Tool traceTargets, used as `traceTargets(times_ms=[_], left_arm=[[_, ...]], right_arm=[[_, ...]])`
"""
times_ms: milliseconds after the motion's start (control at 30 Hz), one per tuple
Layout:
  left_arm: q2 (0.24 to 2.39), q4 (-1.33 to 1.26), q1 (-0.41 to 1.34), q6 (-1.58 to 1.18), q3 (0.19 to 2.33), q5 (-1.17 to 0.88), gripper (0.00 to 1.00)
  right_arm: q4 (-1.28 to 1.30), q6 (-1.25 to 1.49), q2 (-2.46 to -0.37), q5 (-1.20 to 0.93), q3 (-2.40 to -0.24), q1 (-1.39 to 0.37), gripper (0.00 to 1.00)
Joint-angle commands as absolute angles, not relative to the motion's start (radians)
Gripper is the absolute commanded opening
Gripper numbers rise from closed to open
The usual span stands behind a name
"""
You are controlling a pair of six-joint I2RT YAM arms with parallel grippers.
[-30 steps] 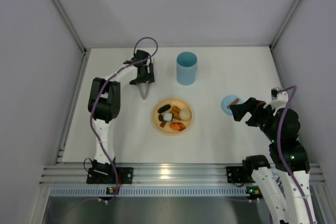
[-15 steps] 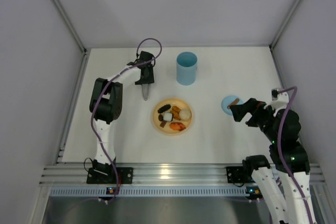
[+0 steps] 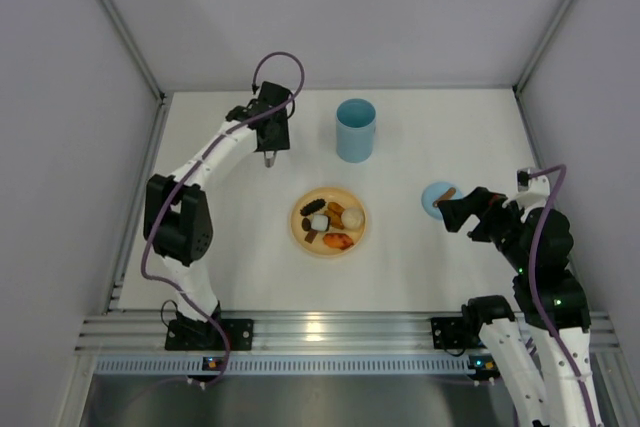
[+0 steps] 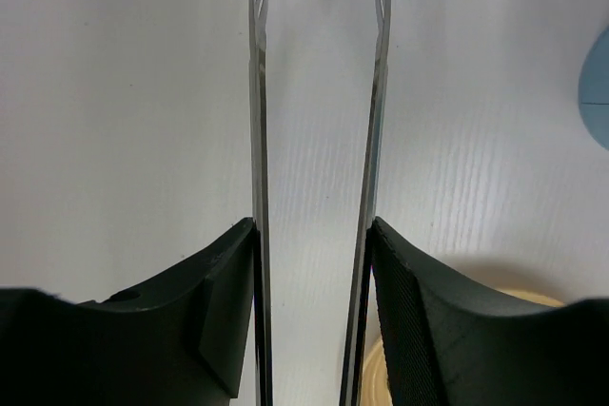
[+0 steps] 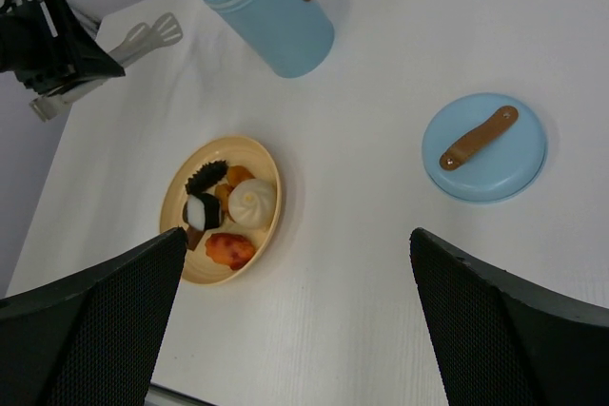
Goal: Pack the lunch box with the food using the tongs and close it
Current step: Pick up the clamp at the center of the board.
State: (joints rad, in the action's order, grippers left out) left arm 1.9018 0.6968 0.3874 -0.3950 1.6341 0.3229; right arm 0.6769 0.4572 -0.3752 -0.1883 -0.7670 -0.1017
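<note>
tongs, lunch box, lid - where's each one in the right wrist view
tongs [image 5: 167,28]: right wrist view, on a flat tip
lunch box [image 5: 276,21]: right wrist view, on its side wall
lid [image 5: 500,170]: right wrist view, on its blue top

Light-blue lunch box [image 3: 355,130] stands upright, open; food [image 3: 330,220] clusters nearby; silver tongs [image 4: 257,140] arms run nearly parallel, apart.

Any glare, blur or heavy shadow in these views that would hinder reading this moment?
Top external: soft even light, faint shadows, one bright glint on the metal rail. Left wrist: the tongs are sharp, but the left gripper fingers are dark with little detail. Right wrist: the food and lunch box are crisp and glare-free; dark fingers of the right gripper crowd the lower corners.
</note>
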Motion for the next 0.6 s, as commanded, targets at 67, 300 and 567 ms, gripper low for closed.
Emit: traceTargets(times_ms=[67,300,567], left_arm=[[1.755,0.753,0.411,-0.414,1.557,0.348,0.54],[1.582,0.787,0.471,-0.419,1.485,0.319,0.53],[1.396,0.882,0.561,-0.4,1.428,0.272,0.51]], right_arm=[[0.65,0.471,-0.385,-0.202,-0.79,-0.089,0.99],[0.643,0.474,-0.396,-0.207,-0.785,-0.087,0.99],[0.643,0.472,-0.4,-0.202,-0.782,-0.089,0.99]])
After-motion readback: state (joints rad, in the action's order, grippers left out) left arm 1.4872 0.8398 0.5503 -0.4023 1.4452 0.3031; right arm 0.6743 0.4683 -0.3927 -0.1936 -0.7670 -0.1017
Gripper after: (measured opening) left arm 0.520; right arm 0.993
